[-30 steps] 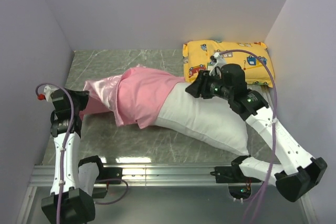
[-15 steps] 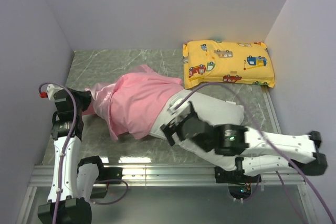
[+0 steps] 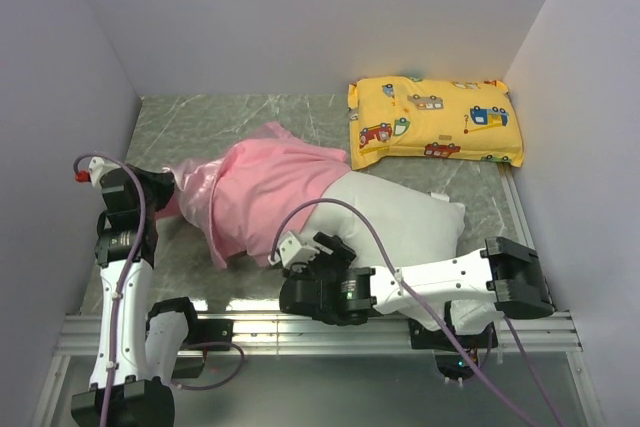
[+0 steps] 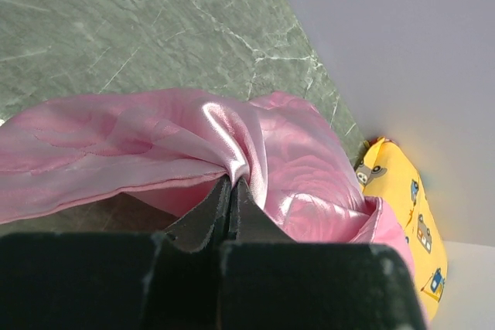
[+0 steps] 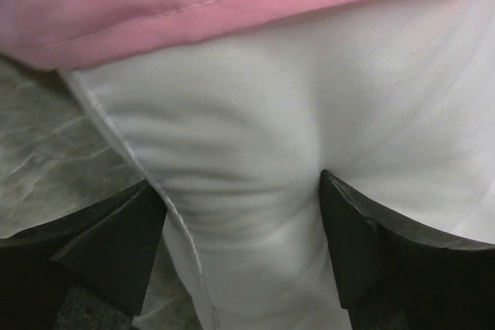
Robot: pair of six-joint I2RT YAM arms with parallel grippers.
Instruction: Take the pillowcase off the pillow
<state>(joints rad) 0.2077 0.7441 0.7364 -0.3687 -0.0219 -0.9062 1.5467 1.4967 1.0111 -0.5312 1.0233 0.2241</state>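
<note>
Two grippers, left gripper (image 4: pixel 232 185) pinched shut on pillowcase (image 4: pixel 298 164) fold, right gripper (image 5: pixel 241 191) spread wide astride pillow (image 5: pixel 255 106) edge

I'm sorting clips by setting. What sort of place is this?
Probably a robot test cell, not a bedroom: plain lavender walls box in a grey marble-look tabletop, a metal mounting rail runs along its near edge, and a white pillow lies on it.

The left arm (image 3: pixel 120 277) stands upright along the frame's left edge, its left gripper (image 4: pixel 230 185) pinched tight on the pillowcase (image 4: pixel 255 137), while the right arm (image 3: pixel 440 277) stretches low across the bottom toward centre, its right gripper (image 5: pixel 241 191) spread wide.
</note>
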